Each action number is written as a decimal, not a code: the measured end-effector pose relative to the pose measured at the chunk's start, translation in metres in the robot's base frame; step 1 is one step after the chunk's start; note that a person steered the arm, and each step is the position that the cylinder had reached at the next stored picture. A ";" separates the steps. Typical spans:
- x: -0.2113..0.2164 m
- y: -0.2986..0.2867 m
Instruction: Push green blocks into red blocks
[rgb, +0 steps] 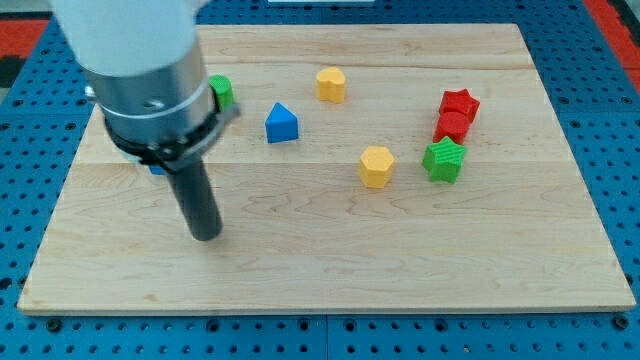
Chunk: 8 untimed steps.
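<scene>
Pale grained wooden board (330, 260), green star block (445, 160) touching red blocks (455, 115); my tip (206, 236) well apart, no jaws visible.

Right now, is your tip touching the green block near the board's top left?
No. My tip rests on bare wood well below the green block, which sits partly hidden behind the arm.

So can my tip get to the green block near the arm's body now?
Probably yes: my tip is below the green block, with bare board between them, though the arm's body hides part of it.
</scene>
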<state>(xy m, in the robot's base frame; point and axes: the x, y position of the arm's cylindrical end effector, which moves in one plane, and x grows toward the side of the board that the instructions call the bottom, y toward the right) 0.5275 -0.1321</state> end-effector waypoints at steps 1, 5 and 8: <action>-0.029 0.010; -0.184 -0.075; -0.221 0.024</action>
<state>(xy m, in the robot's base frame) 0.3068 -0.1085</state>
